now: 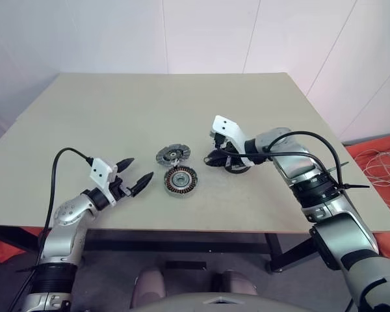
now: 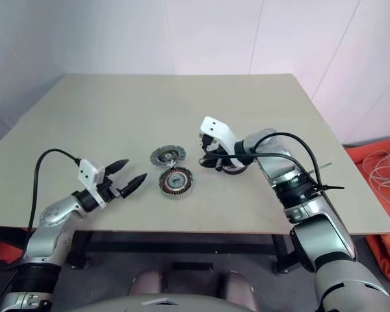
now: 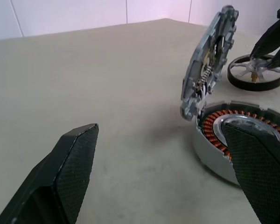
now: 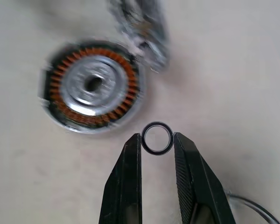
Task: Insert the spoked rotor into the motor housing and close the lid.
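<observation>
While left jaws gape, small ring (image 4: 157, 138) between right jaws, lid (image 1: 173, 154) propped beside motor housing (image 1: 181, 181)

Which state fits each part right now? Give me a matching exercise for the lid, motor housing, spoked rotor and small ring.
Things:
1. lid
2. motor housing
3. spoked rotor
4. small black ring

States:
A. lies flat on the table, to the housing's right
B. pinched in the right gripper
C. tilted up on edge at the housing's rim
D. lies flat with its copper windings uncovered

Pairs: 1-C, 2-D, 3-A, 4-B
</observation>
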